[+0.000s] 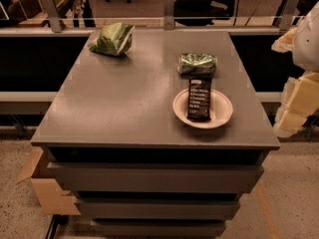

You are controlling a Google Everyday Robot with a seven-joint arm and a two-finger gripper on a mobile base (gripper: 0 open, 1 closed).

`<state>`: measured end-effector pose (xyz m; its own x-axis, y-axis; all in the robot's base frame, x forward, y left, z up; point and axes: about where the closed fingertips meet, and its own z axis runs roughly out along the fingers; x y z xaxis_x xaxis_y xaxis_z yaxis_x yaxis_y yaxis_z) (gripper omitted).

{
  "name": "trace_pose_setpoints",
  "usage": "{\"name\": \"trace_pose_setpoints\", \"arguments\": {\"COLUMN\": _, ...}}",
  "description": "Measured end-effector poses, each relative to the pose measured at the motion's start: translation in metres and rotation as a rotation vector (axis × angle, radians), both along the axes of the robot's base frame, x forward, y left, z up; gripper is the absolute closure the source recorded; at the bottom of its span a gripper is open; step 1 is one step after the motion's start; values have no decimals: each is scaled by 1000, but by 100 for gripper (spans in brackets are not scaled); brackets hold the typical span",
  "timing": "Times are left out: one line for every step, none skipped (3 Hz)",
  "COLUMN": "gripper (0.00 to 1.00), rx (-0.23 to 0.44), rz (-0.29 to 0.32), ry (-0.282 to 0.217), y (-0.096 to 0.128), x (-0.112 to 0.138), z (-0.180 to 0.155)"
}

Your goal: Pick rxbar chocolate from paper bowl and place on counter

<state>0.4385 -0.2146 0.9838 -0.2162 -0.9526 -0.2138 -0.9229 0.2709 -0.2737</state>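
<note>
The rxbar chocolate (199, 98) is a dark wrapper with white text. It lies flat across the white paper bowl (220, 112), and its far end sticks out over the bowl's rim. The bowl sits on the right front part of the grey counter (124, 98). My gripper (295, 106) is at the right edge of the view, beside the counter's right side and to the right of the bowl. It is off the counter and touches nothing.
A green can (198, 63) lies on its side just behind the bowl. A green chip bag (112, 39) lies at the back left of the counter. A railing with glass runs behind the counter. A cardboard box (42, 185) stands on the floor at the lower left.
</note>
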Motion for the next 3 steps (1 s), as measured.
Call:
{"name": "trace_pose_setpoints", "arguments": {"gripper": 0, "rx": 0, "rz": 0, "ry": 0, "y": 0, "x": 0, "z": 0}}
{"name": "trace_pose_setpoints", "arguments": {"gripper": 0, "rx": 6, "rz": 50, "ry": 3, "y": 11, "x": 22, "z": 4}}
{"name": "trace_pose_setpoints", "arguments": {"gripper": 0, "rx": 2, "rz": 130, "ry": 22, "y": 35, "x": 52, "z": 2}}
